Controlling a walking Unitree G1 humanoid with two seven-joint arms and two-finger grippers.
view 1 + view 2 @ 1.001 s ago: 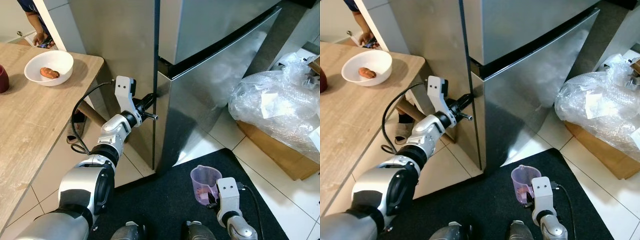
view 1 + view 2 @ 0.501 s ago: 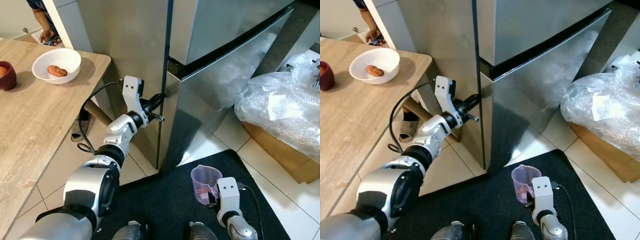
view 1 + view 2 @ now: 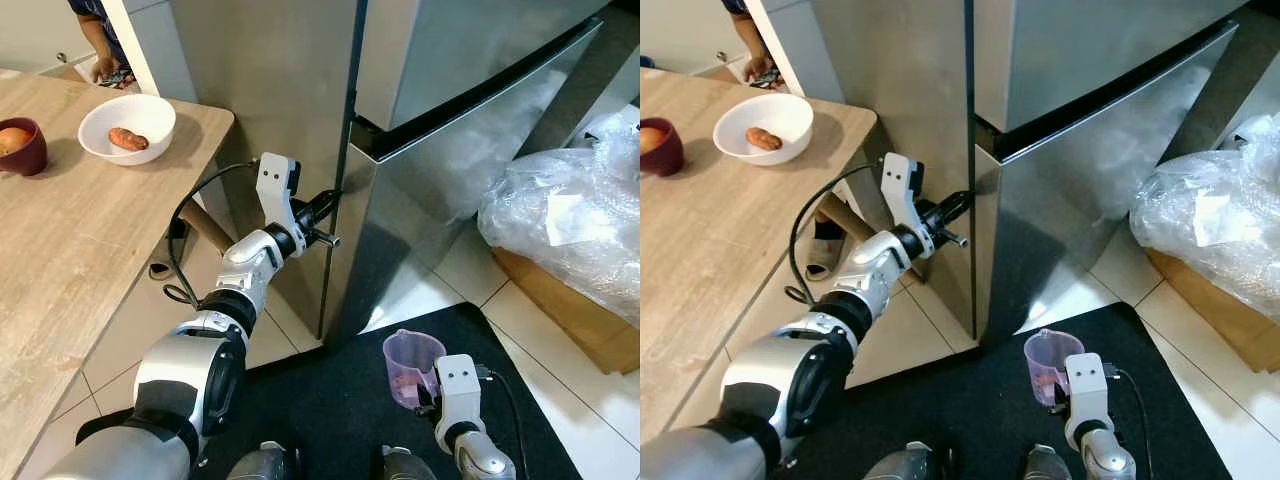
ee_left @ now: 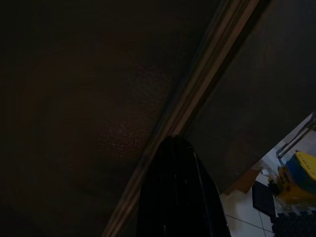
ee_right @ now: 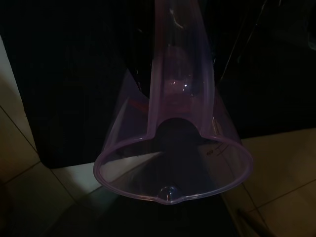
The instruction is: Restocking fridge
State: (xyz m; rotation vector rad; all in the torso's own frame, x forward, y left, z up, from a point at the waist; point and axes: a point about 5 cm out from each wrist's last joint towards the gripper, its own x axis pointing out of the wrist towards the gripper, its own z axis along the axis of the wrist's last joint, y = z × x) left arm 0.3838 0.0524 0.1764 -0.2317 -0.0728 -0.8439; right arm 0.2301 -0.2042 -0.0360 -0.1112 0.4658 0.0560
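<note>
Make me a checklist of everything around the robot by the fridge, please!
Surface: light wooden table on the robot's left; black mat on white floor tiles.
Job's things: tall stainless steel fridge, doors closed; clear purple plastic measuring jug.
Clutter: white bowl holding a sweet potato; dark red bowl with an orange fruit; bundle of clear plastic wrap on a cardboard box.
Grippers: left pincer at the fridge door's edge seam; right pincer shut on the jug, low over the mat.
Cables: black cable looping from the left wrist.
Surroundings: a person's hand beyond the table; a slipper beneath it.
</note>
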